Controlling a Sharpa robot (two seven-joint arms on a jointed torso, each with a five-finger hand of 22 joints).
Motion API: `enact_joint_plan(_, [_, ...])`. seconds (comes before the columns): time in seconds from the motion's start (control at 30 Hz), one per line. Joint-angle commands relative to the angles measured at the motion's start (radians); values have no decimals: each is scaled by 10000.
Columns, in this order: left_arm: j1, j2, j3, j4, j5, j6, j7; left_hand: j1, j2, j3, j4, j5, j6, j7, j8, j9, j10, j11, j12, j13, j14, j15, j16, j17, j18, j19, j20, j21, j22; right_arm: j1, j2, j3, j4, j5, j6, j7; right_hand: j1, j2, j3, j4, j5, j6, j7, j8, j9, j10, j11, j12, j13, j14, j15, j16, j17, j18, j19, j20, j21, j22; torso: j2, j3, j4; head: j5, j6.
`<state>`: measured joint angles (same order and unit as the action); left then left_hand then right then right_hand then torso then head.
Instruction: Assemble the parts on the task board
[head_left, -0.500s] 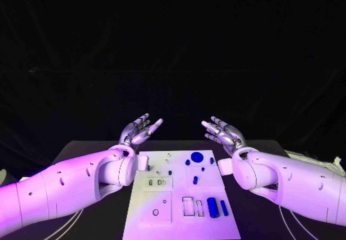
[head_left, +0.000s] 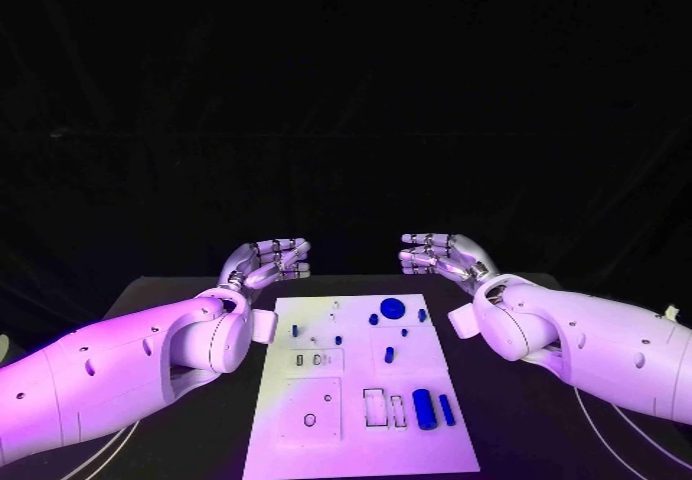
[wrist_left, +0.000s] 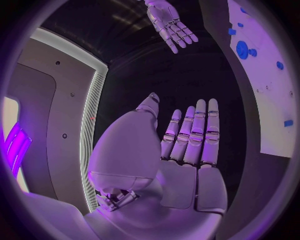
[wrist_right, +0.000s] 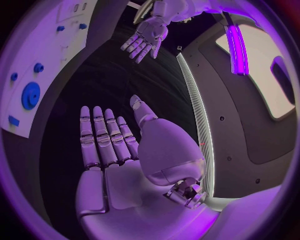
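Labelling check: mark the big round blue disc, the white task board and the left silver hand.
big round blue disc (head_left: 392, 308), head view, centre of its face
white task board (head_left: 361, 450), head view, bare near end
left silver hand (wrist_left: 187, 150), left wrist view, base of its fingers

Head camera high above the task board (head_left: 361, 385); wrist cameras behind opposing palms, sharing its far end.

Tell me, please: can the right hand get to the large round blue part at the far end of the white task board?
Probably yes. The right hand is open, holds nothing, and hangs beyond the white task board; nothing lies between it and the large round blue part.
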<state>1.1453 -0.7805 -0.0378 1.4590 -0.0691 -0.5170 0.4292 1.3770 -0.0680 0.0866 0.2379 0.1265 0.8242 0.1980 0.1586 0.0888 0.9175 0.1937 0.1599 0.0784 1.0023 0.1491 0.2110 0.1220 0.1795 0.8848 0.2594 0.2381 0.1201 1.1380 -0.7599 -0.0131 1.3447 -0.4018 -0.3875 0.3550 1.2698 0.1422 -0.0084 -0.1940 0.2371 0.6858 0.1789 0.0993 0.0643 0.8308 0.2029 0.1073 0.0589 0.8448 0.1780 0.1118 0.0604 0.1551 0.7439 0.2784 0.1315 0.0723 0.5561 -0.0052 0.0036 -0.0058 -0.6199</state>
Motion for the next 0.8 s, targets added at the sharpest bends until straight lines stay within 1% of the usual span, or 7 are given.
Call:
enact_joint_plan(0.03, [17,-47,7,288,-89,640,338,129,203,-32,-220,-13,760,229,141,7,825,-246,128,28,919,-310,227,227,51,921,-316,236,32,77,24,7,-27,-2889,-511,-100,291,37,558,-725,-92,2704,288,117,34,2570,-558,13,30,2826,-642,295,97,329,2091,-487,613,77,136,59,47,-22,-3])
enact_joint_plan(0.17, [18,-341,8,681,-84,865,286,252,321,-68,-396,-19,1360,-5,206,1,1653,-536,187,83,1826,-639,442,584,68,1821,-625,428,51,229,-1,34,-108,-4440,-380,-605,193,-30,848,-951,-57,3098,130,26,37,3111,-700,-146,41,3562,-901,342,173,317,2680,-757,838,109,276,96,65,-26,66])
enact_joint_plan(0.33, [44,-881,11,1461,159,1019,207,393,362,-68,-515,-13,1810,-178,129,-26,2376,-794,80,123,2740,-959,710,1109,59,2701,-959,640,100,413,-43,88,-116,-6680,-76,-1476,214,-327,1177,-946,-103,3543,-44,-71,52,3731,-924,-318,58,4549,-1240,485,390,299,3680,-1196,1343,269,628,58,146,-210,162])
enact_joint_plan(0.37, [57,-1023,16,1684,234,1058,188,403,368,-68,-517,-10,1885,-207,93,-35,2497,-832,25,126,2883,-1008,754,1244,51,2856,-1021,678,112,454,-53,110,-95,-7258,67,-1737,227,-401,1221,-947,-102,3622,-75,-86,56,3853,-970,-335,66,4775,-1317,546,456,304,3862,-1279,1452,310,745,33,184,-269,214])
enact_joint_plan(0.6, [90,-1609,63,2702,405,1252,136,399,325,-107,-518,-12,2068,-252,-56,-61,2803,-895,-177,141,3131,-1103,829,1703,36,3154,-1130,715,122,594,-44,206,69,-10122,838,-2956,121,-738,1286,-897,-226,3949,-314,-178,67,4276,-1235,-427,69,6174,-1737,1120,981,299,5016,-1751,2265,669,1133,-38,340,-497,190])
enact_joint_plan(0.7, [97,-1751,83,3051,455,1297,126,378,312,-124,-510,-13,2067,-242,-98,-71,2807,-888,-231,138,3130,-1099,824,1778,32,3174,-1135,706,117,650,6,228,142,-11190,1182,-3392,0,-848,1313,-855,-274,4007,-400,-263,56,4289,-1310,-460,56,6631,-1854,1454,1290,289,5390,-1914,2620,843,1292,-35,426,-553,189])
enact_joint_plan(0.8, [104,-1838,96,3284,478,1320,115,370,297,-145,-518,-14,2047,-213,-178,-90,2758,-855,-347,122,3073,-1074,777,1889,20,3166,-1125,667,99,686,78,239,174,-11852,1390,-3648,-77,-927,1354,-841,-304,4012,-420,-320,48,4179,-1318,-471,45,6645,-1863,1649,1495,275,5451,-1974,2767,923,1419,-40,481,-580,195])
